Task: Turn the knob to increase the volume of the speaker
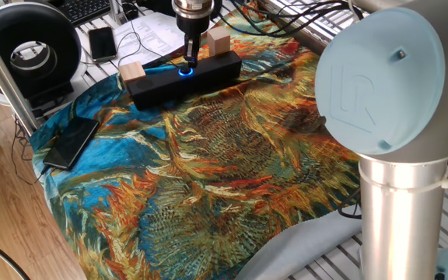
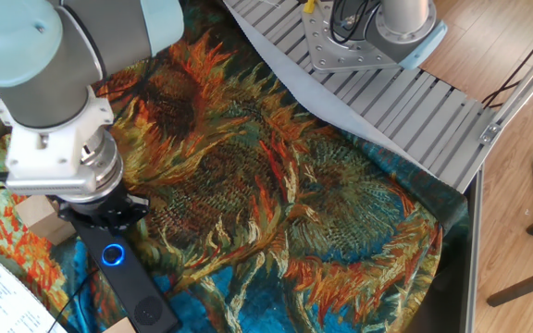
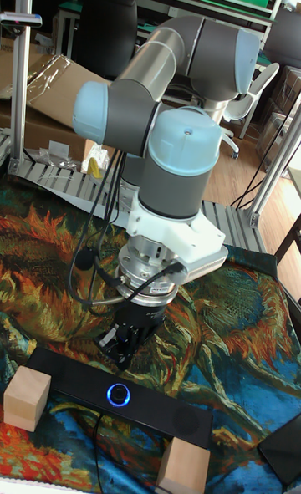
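Observation:
The speaker (image 1: 208, 71) is a long black bar at the far edge of the sunflower cloth. It also shows in the other fixed view (image 2: 142, 301) and low in the tall fixed view (image 3: 58, 374). The knob (image 1: 184, 72) glows blue in the middle of its top face (image 2: 112, 254) (image 3: 118, 394). My gripper (image 1: 190, 57) hangs just above and slightly behind the knob (image 2: 103, 220) (image 3: 124, 350), clear of it. Its fingers are shut, with nothing between them.
Small wooden blocks sit at the speaker's ends (image 1: 132, 71) (image 1: 218, 41) (image 3: 27, 398) (image 3: 186, 465). A flat black phone (image 1: 72, 141) lies at the cloth's left edge. The arm's big pale joint (image 1: 379, 78) fills the right foreground. Cables and papers lie behind the speaker.

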